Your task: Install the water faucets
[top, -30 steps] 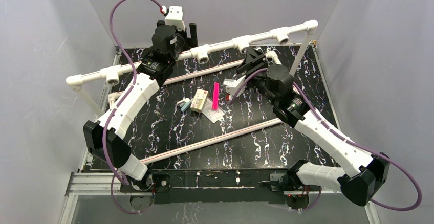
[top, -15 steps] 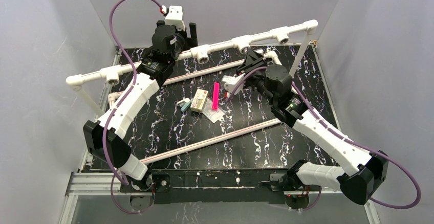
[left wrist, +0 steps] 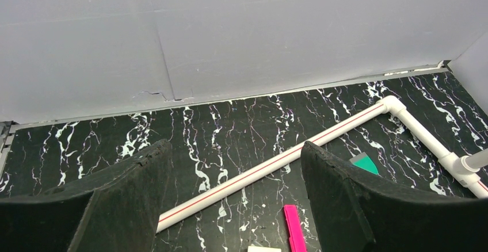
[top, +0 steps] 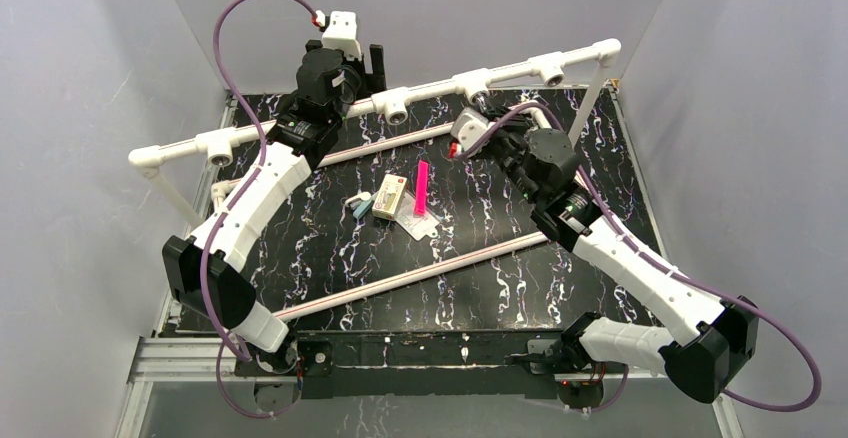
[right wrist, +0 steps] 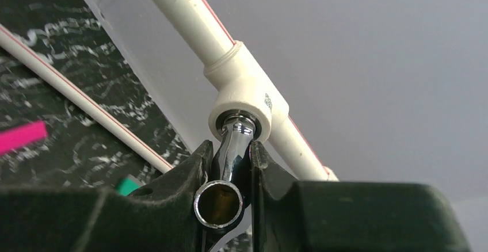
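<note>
1. At the near edge of the black, white-veined tabletop (top: 330, 248), two white-and-black arms are being carried on their bases. The left arm (top: 245, 208) is being stretched toward the far left and the right arm (top: 640, 268) toward the far middle.
2. A long white plastic pipe with a red stripe (top: 420, 273) is being borne flat on the tabletop, running diagonally between the arms.
3. Beyond it, at mid-tabletop, a small cream box (top: 390, 196), a bright pink bar (top: 421, 188) and a clear plastic bag (top: 420, 223) are being seen lying close together.
4. Farther on, a second white red-striped pipe (left wrist: 276, 163) is being shown flat on the tabletop, with a small flat green piece (left wrist: 363, 163) near its elbowed end.
5. The small silvery metal water faucet (right wrist: 236, 134) is being gripped by the right jaws, which are being closed narrowly on its body. Its open round end is being turned toward the wrist camera, and its other end is being held in the mouth of a white plastic tee socket (right wrist: 247, 99).
6. That socket is being carried on the raised white pipe rail (top: 435, 93) crossing the far side.
7. Farthest off, past the rail, the left jaws are being held wide apart, with tabletop, pipe, the pink bar and the edge of the cream box being seen between them.
</note>
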